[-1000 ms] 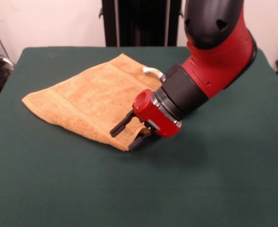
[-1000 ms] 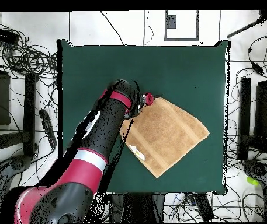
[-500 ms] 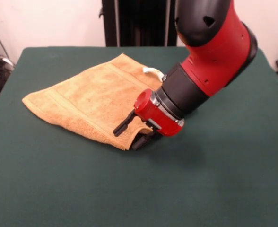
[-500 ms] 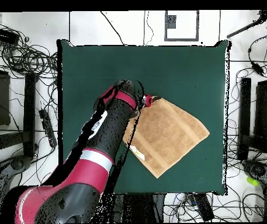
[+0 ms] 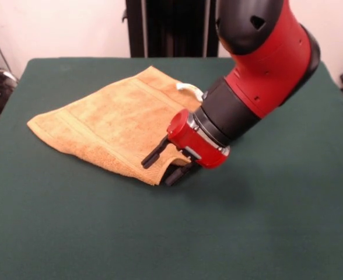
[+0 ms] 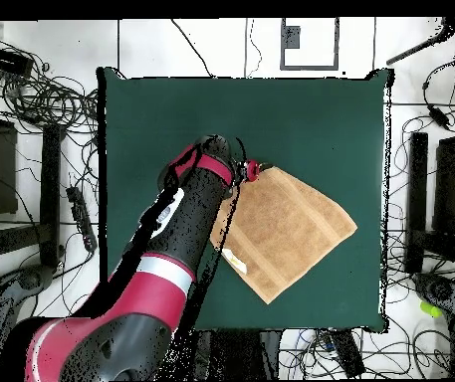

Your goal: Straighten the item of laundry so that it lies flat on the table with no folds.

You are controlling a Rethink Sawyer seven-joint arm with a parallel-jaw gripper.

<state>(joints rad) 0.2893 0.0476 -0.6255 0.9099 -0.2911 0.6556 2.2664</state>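
One towel [image 5: 116, 125], one table [image 5: 265, 227], one arm [image 5: 259, 64], one tool [image 5: 164, 167].

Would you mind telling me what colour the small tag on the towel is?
White; the tag sits at the orange-tan towel's far edge, clearest in the front view.

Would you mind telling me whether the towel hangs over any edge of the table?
No, in the overhead view the towel lies wholly on the green table, with green cloth showing on all sides of it.
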